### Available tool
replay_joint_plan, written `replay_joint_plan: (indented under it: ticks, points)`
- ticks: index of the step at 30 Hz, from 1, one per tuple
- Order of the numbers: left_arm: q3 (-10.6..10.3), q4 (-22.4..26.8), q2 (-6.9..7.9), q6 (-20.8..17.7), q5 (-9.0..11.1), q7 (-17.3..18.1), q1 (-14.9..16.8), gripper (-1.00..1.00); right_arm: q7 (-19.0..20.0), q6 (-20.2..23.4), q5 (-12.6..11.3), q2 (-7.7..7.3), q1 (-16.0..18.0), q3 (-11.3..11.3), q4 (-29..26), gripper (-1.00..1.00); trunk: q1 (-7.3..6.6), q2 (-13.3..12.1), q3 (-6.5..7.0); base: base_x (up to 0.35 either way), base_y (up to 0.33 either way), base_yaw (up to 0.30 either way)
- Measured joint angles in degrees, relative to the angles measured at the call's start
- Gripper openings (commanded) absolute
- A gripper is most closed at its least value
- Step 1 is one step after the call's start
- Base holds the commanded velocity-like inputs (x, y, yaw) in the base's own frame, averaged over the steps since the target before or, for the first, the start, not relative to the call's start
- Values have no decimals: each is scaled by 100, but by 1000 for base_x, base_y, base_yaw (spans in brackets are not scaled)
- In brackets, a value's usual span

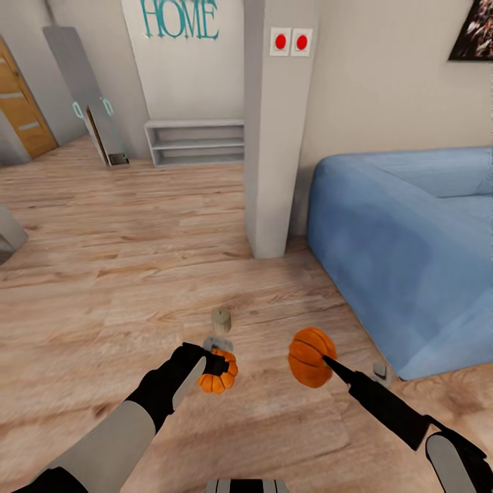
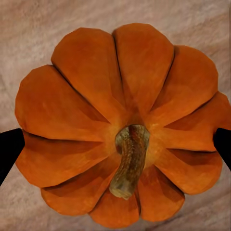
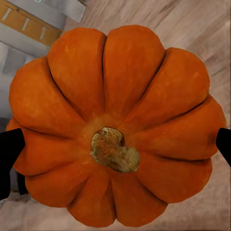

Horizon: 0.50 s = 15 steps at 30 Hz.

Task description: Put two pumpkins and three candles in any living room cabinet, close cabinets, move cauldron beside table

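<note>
So right now I've got a pumpkin in each arm. The left gripper (image 1: 218, 366) has its fingers clamped on the smaller-looking pumpkin (image 1: 219, 375), low over the wood floor (image 1: 103, 274) at about 6 o'clock in the head view. The right gripper (image 1: 327, 361) holds the other pumpkin (image 1: 309, 356) out at roughly 5 o'clock, nearer the blue sofa (image 1: 404, 253). In both wrist views the dark fingers (image 2: 8, 151) sit on opposite flanks of the fruit, stem (image 2: 129, 161) facing the camera, so these are side grips across the ribs.

Handling-wise, I'd guess these are light and rigid, with no squish to them. The ribbed skin gives the pads grooves to settle into, but a rounded body can roll out if the squeeze is off-centre, so across the widest part with the stem up is where I'd grip.

One candle (image 1: 220, 320) stands upright on the floor just past the left pumpkin, toward 12 o'clock. There's a small grey thing (image 1: 381, 372) by the sofa corner that might be another candle, too small to call.

The white shelf bench (image 1: 195, 142) sits against the far wall at 11 o'clock.
</note>
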State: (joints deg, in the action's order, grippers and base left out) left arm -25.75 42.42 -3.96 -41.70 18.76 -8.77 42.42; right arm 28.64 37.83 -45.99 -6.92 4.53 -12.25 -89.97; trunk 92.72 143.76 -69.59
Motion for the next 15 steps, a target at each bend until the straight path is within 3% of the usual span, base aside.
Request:
replay_joint_plan:
  ticks: [4, 7, 12, 15]
  points:
    - [2, 43, 12, -126, 20, 1, 0, -100, -821, 23, -39, -6, 1, 74, -7, -100, -10, -5, 89, 0, 0, 0]
    - [6, 55, 20, -163, 24, 1, 0, -100, -1465, 23, 154, -33, 8, 237, -10, -100, -18, -9, 155, 0, 0, 0]
    - [4, 62, 23, -179, 28, 1, 0, -100, -2109, 48, 476, -3, 22, 388, -16, -100, -31, -16, 266, 0, 0, 0]
    - [1, 62, 23, -186, 28, 1, 0, -100, -2416, 65, 535, 9, 26, 425, -17, -100, -39, -20, 333, 0, 0, 0]
